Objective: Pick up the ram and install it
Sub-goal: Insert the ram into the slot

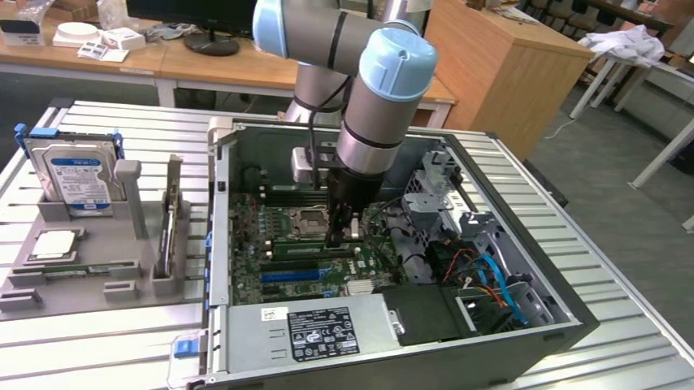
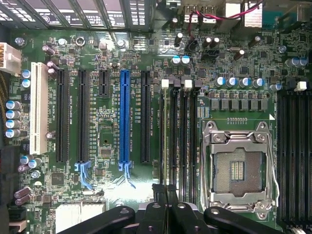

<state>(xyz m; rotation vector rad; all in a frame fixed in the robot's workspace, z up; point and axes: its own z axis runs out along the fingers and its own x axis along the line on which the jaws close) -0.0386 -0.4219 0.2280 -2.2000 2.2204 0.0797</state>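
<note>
gripper [image 1: 344, 236] is over one end of what looks like the ram [image 2: 164, 165] narrow-jawed, right over the memory slots [image 2: 185, 141], seating not looking done yet

The tabletop [image 1: 97, 349] is bare ribbed metal with a dull silver finish. The computer case [image 1: 488, 357] is dark grey painted metal, rather matt. Inside it, the motherboard [image 2: 112, 122] is a green lacquered board, slightly glossy, with black and blue plastic slots. The processor socket [image 2: 239, 168] has a bright metal frame. The holder tray [image 1: 109, 236] looks like matt grey plastic. The hard drive [image 1: 74, 175] has a silver metal body and a glossy blue label. The arm [image 1: 375, 122] is smooth grey metal with a light blue cap [image 1: 396, 61], which looks like plastic. The gripper [image 2: 163, 187] has matt black jaws. The cabinet [image 1: 509, 73] looks like smooth light wood.
</note>
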